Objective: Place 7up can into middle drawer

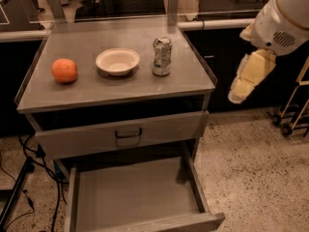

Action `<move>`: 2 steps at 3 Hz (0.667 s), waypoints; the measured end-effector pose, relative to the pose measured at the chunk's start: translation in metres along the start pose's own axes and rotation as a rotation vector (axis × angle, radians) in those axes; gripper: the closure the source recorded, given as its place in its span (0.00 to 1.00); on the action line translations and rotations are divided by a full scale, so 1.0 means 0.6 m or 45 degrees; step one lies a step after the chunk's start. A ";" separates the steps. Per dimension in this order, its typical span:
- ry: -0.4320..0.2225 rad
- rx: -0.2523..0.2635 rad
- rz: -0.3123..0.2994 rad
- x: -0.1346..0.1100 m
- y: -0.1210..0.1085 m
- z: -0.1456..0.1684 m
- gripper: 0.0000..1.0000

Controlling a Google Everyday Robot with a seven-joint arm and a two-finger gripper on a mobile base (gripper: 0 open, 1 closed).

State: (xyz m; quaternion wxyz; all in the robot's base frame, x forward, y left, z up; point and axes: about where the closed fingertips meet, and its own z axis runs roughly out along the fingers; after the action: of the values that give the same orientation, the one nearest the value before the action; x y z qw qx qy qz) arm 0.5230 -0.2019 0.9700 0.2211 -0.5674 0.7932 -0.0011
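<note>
The 7up can, silvery-green and slightly dented, stands upright on the grey cabinet top, right of the white bowl. The middle drawer is pulled out below, and its flat floor is bare. Its thick front panel is at the bottom edge. My arm's white joint is at the upper right. The cream gripper hangs below it, to the right of the cabinet and apart from the can. It holds nothing that I can see.
An orange and a white bowl sit on the cabinet top left of the can. The drawer above, with a dark loop handle, is nearly closed. Cables lie at the left. A wheeled cart stands at the right.
</note>
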 end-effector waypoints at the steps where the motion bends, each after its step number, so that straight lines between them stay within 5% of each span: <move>1: -0.058 -0.013 0.044 -0.010 -0.043 0.041 0.00; 2: -0.106 -0.040 0.072 -0.020 -0.078 0.087 0.00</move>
State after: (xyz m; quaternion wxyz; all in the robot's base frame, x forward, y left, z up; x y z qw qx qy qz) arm 0.5863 -0.1949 0.9388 0.2447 -0.5478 0.7989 0.0412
